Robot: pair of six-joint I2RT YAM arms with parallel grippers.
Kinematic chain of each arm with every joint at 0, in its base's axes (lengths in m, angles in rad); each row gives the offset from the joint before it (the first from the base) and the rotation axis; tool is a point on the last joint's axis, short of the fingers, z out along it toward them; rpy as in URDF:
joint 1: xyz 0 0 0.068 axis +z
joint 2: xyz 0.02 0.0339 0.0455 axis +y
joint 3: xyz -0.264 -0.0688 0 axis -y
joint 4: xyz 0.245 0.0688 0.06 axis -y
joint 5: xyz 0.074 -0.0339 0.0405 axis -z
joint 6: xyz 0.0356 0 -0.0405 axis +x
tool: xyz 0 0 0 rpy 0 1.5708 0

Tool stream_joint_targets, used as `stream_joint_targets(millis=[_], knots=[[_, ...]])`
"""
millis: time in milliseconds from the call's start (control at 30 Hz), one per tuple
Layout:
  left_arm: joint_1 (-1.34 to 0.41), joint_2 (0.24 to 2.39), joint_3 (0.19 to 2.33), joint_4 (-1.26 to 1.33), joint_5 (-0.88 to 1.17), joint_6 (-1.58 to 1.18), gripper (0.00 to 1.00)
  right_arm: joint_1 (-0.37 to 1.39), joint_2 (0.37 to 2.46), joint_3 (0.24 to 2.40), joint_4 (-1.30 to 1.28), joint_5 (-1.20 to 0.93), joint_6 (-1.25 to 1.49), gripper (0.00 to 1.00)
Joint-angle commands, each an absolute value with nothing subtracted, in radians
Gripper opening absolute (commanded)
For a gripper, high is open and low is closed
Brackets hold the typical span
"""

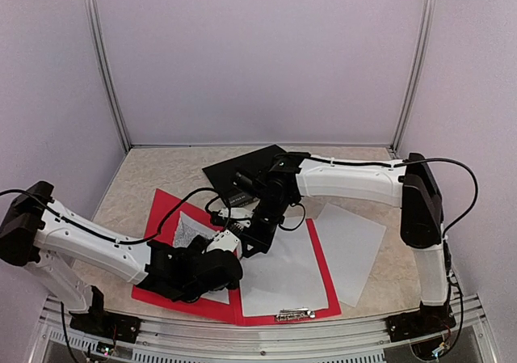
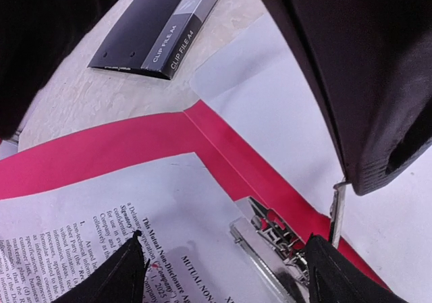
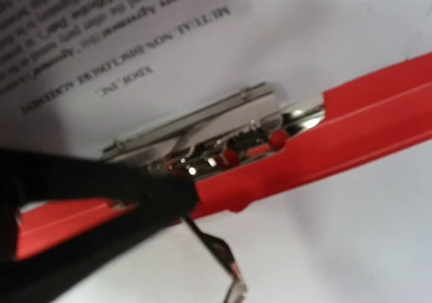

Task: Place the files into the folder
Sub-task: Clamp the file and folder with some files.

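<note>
Saw printed sheet (image 2: 101, 208) on left half of red folder (image 2: 135, 141), under left gripper (image 2: 226, 262) — wide open, empty. Right gripper (image 3: 177, 196) shut on metal lever, tip at clip (image 3: 202, 117). Judged mid-clipping; next: slide sheet under.

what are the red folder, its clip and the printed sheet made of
The red folder looks like thin plastic or coated card: smooth, with a slight sheen, so either is possible. The clip is metal with a bright chrome-like finish, shown by its mirror glints. The printed sheet is thin, matte white paper carrying black text.
</note>
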State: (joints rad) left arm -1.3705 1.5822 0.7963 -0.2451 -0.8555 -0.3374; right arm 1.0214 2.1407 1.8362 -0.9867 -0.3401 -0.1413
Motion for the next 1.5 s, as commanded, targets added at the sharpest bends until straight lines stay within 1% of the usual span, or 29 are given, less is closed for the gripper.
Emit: stream_joint_targets(millis=[0,133,333,467,667,967,1233,1400,1467], knots=[[-1.442,1.405,0.794,-0.078,-0.708,-0.256,0.77,0.949,2.168,1.835,-0.731,-0.191,-0.003,0.0],[-1.376,1.295,0.743,-0.139,-0.63,-0.307,0.76,0.942,2.161,1.831,-0.726,-0.177,-0.002,0.0],[-1.315,1.232,0.703,-0.138,-0.562,-0.317,0.74,0.941,2.162,1.818,-0.716,-0.182,-0.003,0.0],[-1.302,1.241,0.71,-0.142,-0.551,-0.306,0.74,0.94,2.169,1.818,-0.719,-0.175,-0.002,0.0],[-1.286,1.285,0.71,-0.117,-0.546,-0.269,0.74,0.927,2.165,1.831,-0.727,-0.175,0.071,0.0],[-1.193,1.288,0.618,0.162,-0.401,-0.072,0.72,0.892,2.179,1.853,-0.723,-0.224,0.08,0.0],[-1.163,1.385,0.64,0.221,-0.369,-0.103,0.71,0.884,2.224,1.927,-0.742,-0.242,0.032,0.0],[-1.164,1.404,0.639,0.246,-0.37,-0.128,0.71,0.883,2.151,1.853,-0.69,-0.229,0.012,0.0],[-1.164,1.404,0.635,0.256,-0.386,-0.124,0.72,0.883,2.109,1.803,-0.662,-0.217,-0.025,0.04]])
